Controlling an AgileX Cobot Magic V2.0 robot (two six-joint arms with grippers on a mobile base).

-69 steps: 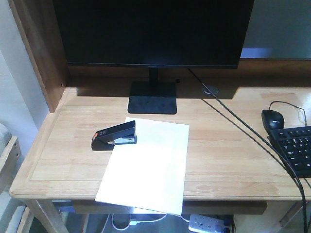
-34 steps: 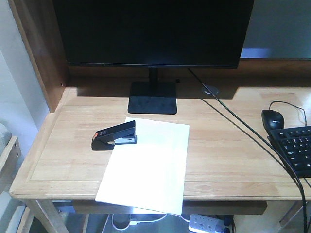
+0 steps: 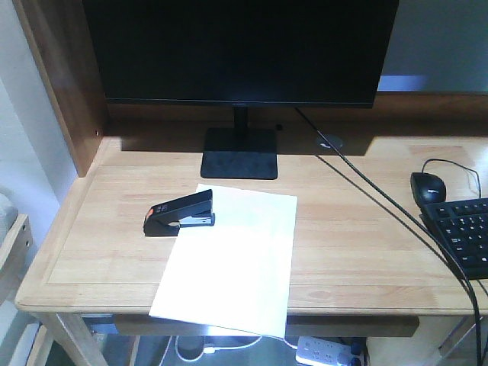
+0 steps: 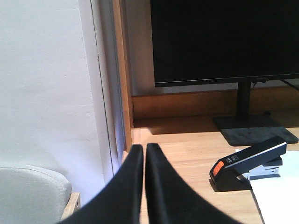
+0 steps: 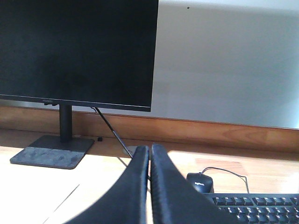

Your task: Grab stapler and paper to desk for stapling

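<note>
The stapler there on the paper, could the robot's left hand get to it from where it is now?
Probably yes. In the left wrist view the stapler lies ahead and to the right of the shut left hand, with only bare desk between them. The hand would need to open first.

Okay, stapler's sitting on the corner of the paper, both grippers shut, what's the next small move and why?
Probably open the left gripper and ease it toward the stapler: it is shut, holds nothing, and the stapler lies nearest it, on the paper's corner, untouched.
</note>
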